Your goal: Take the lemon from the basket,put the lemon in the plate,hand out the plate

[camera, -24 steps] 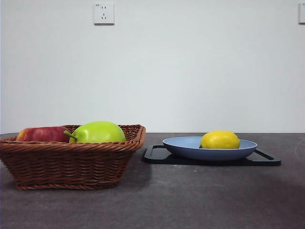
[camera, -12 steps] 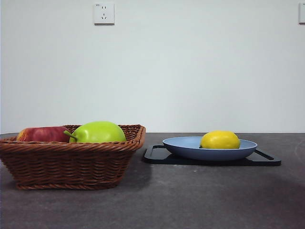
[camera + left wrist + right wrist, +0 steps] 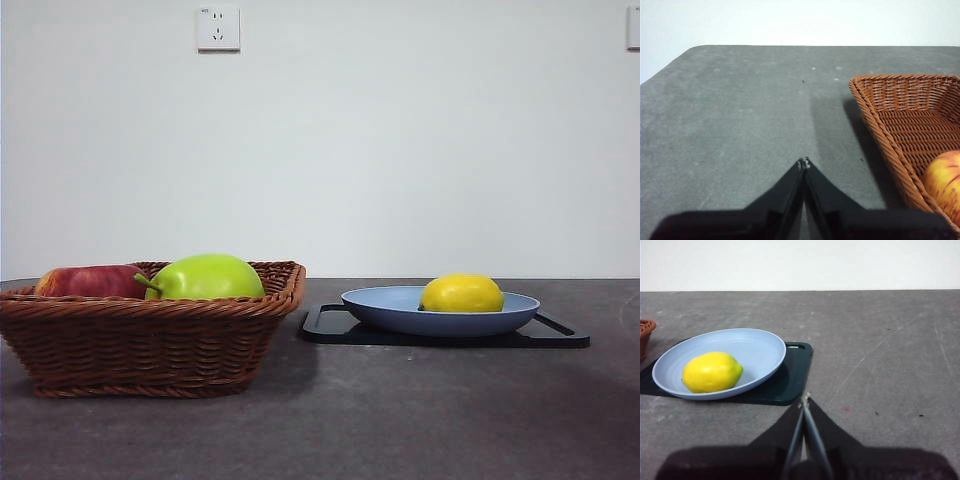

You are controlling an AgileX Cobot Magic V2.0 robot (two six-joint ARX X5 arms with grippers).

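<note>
While both grippers, left (image 3: 804, 161) and right (image 3: 805, 399), sit closed, empty: glossy yellow oval lemon (image 3: 461, 293) in plate (image 3: 390, 311).

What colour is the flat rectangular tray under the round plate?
Black flat rectangular tray; the front view shows it best.

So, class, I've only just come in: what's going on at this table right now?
Nothing is being handled at this moment. The lemon already lies in the light blue plate, which sits on a black tray. The basket holds a green pear and a red apple. The left gripper is shut, over bare table beside the basket; the right gripper is shut, near the plate. The plate has not yet been handed out.
</note>
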